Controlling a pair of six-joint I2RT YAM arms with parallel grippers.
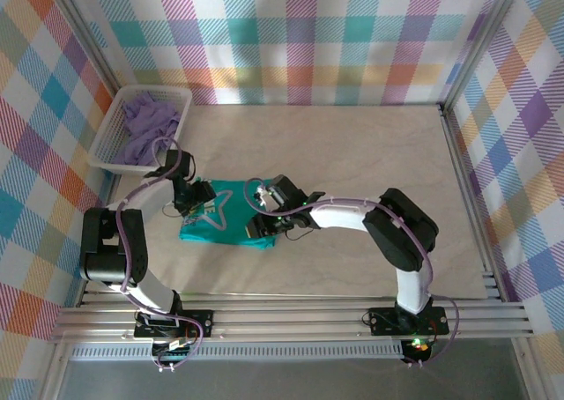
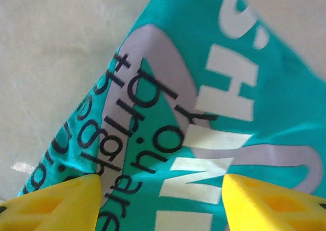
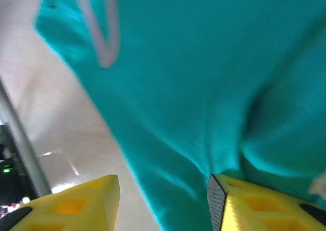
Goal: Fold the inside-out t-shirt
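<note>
The inside-out t-shirt [image 1: 226, 226] is a teal bundle with a pale printed graphic, lying on the table between the two arms. My left gripper [image 1: 195, 200] is at its left end. In the left wrist view the left gripper [image 2: 160, 178] is open, its yellow fingers [image 2: 61, 205] wide apart just above the printed lettering of the t-shirt [image 2: 214, 63]. My right gripper [image 1: 262, 212] is at the shirt's right side. In the right wrist view the right gripper [image 3: 162, 179] is open with the edge of the t-shirt [image 3: 204, 78] between its fingers, and the right finger [image 3: 254, 205] is above the cloth.
A white basket [image 1: 108, 131] holding a lavender-purple garment [image 1: 148, 122] stands at the back left. Bare table [image 1: 370, 144] lies behind and to the right of the shirt. Metal frame rails [image 1: 463, 162] and checked walls bound the workspace.
</note>
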